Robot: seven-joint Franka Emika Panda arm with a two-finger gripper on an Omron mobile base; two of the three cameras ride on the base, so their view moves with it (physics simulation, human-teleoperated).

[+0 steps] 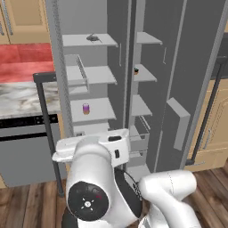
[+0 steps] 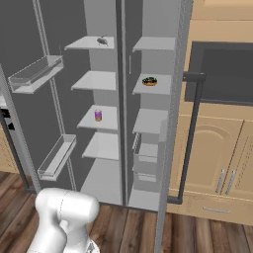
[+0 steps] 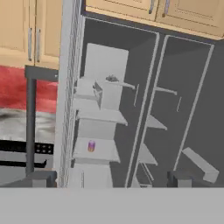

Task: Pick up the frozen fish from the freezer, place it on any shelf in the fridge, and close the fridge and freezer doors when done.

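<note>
The frozen fish (image 1: 92, 38) (image 2: 102, 41) (image 3: 112, 78) lies on the top shelf of the fridge (image 1: 89, 75) (image 2: 96, 79), the wider left compartment. Right of it is the freezer (image 1: 143, 107) (image 2: 148, 121), with short shelves and clear drawers low down. Both doors stand wide open: the fridge door (image 2: 29, 99) to the left with clear bins, the freezer door (image 1: 191, 67) (image 3: 192, 109) to the right. My gripper (image 3: 111, 180) is open and empty, held back from the unit and facing it, its fingertips (image 3: 41, 178) far apart.
A purple-and-orange can (image 1: 86, 108) (image 2: 98, 115) stands on a middle fridge shelf. A small dark item (image 1: 136, 70) (image 2: 149, 81) sits on a freezer shelf. A marble counter (image 1: 22, 100) lies left, wooden cabinets (image 2: 217, 158) right. Door handles (image 1: 44, 129) (image 2: 190, 138) jut out to the sides.
</note>
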